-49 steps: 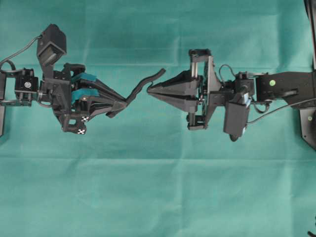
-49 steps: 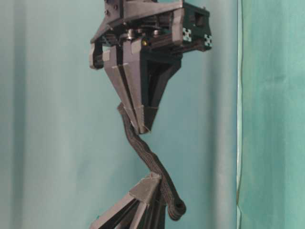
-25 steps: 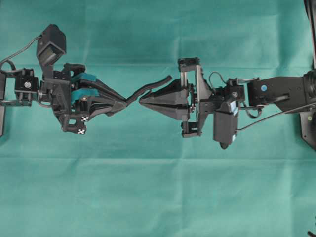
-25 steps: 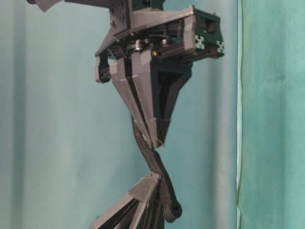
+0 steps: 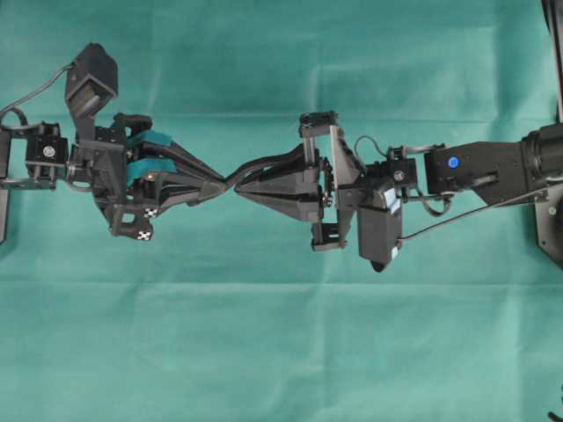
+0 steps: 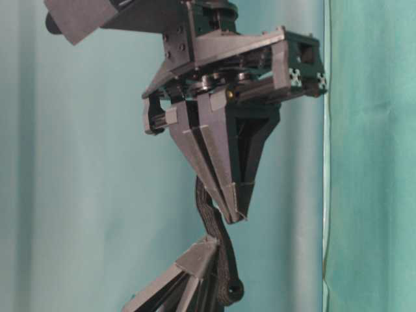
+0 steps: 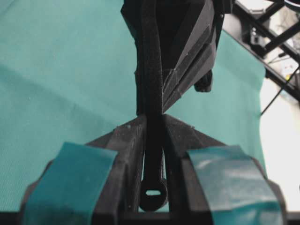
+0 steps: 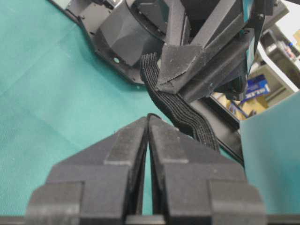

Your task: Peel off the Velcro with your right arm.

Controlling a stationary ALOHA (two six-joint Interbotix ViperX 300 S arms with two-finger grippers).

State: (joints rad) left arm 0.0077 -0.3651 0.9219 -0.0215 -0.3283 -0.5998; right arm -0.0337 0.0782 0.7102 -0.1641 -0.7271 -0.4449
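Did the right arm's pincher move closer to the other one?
Yes. The right gripper slid leftward along the Velcro, nearly meeting the unmoved left gripper.

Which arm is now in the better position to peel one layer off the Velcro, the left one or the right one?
Probably the right. The left gripper is clamped on the Velcro near its knob end, anchoring it. The right gripper is shut, its tips close beside the strap; whether they already pinch a layer is unclear.

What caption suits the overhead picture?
Two robot arms meet tip to tip above green cloth, a black Velcro strap held in the left jaws and running past the right gripper.
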